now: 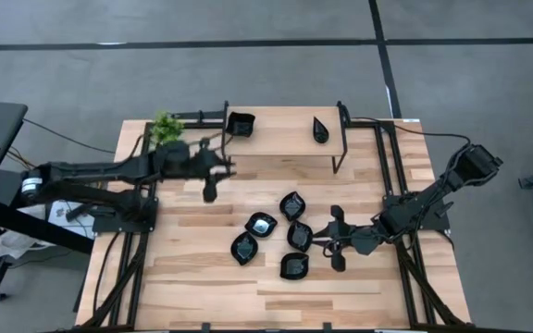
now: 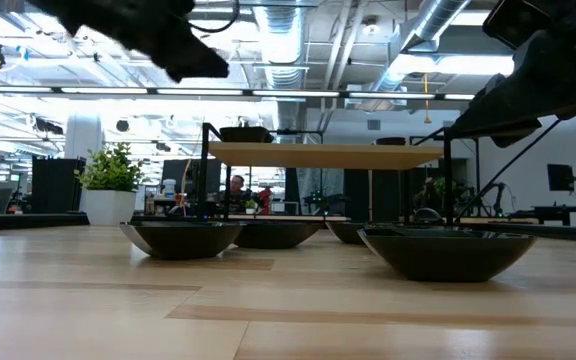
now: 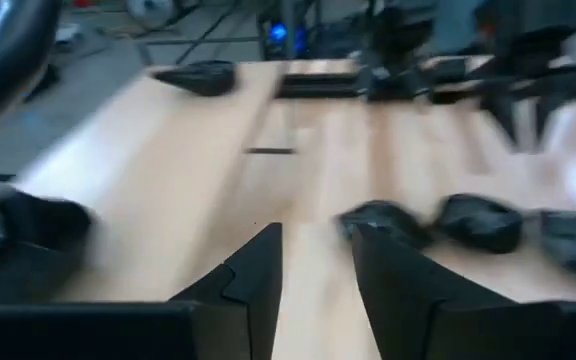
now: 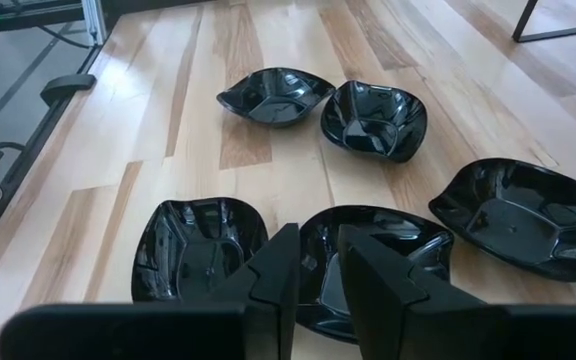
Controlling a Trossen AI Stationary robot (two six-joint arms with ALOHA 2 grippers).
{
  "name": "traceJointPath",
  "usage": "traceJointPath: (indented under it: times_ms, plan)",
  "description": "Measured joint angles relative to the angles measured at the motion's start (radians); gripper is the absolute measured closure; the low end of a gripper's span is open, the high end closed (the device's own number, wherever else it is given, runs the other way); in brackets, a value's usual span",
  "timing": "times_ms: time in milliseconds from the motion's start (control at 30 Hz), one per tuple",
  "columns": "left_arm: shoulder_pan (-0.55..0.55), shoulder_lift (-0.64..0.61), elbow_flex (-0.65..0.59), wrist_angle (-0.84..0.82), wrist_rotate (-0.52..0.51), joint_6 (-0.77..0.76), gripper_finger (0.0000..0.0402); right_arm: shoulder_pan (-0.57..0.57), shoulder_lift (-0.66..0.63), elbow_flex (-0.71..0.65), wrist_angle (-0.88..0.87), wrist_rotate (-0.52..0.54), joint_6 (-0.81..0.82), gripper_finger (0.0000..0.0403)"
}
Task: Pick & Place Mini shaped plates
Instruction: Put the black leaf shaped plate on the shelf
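Five glossy black mini plates [image 1: 291,204] [image 1: 261,224] [image 1: 244,247] lie clustered on the wooden table. Two more rest on a low shelf [image 1: 285,134] at the far edge: a square one [image 1: 240,123] and a teardrop one [image 1: 320,129]. My right gripper [image 4: 318,250] [image 1: 320,242] hovers just right of the cluster, above the near part of one plate [image 4: 388,235], its fingers a narrow gap apart. My left gripper [image 3: 316,250] [image 1: 225,168] is open in the air by the shelf's left front corner and holds nothing.
A small green potted plant [image 1: 166,128] stands at the far left corner beside the shelf. Dark frame rails [image 1: 391,185] run along both table sides. Bare wood lies near the table's near edge [image 1: 248,301]. The low view shows plates [image 2: 448,250] in front of the shelf [image 2: 328,155].
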Motion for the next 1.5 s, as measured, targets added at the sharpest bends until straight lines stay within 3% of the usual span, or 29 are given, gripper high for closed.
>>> traceJointPath:
  times_ms: [133,367,500,600,700,1000,1500]
  plan:
    - [-0.118,-0.038,-0.179,0.239,-0.001,-0.117,0.0281,-0.001,0.000,0.000,0.003,0.009,0.043,0.0333]
    - [-0.294,-0.001,-0.484,0.821,-0.007,-0.308,0.0285,-0.003,0.000,0.000,0.043,0.081,0.128,0.0333]
    - [-0.444,0.051,-0.563,1.035,-0.125,-0.363,0.0285,-0.004,0.000,0.000,0.046,0.061,0.128,0.0333]
    - [-0.537,0.091,-0.565,1.055,-0.302,-0.348,0.0285,-0.011,0.001,0.000,0.048,-0.007,0.154,0.0333]
    - [-0.569,0.132,-0.550,1.058,-0.380,-0.308,0.0285,-0.002,0.042,0.014,0.047,-0.028,0.188,0.0333]
    - [-0.558,0.210,-0.518,1.065,-0.389,-0.300,0.0285,-0.013,0.212,0.146,-0.074,-0.026,0.183,0.0333]
    - [-0.558,0.210,-0.515,1.082,-0.388,-0.301,0.0285,-0.215,0.123,0.211,-0.383,-0.024,0.153,0.0333]
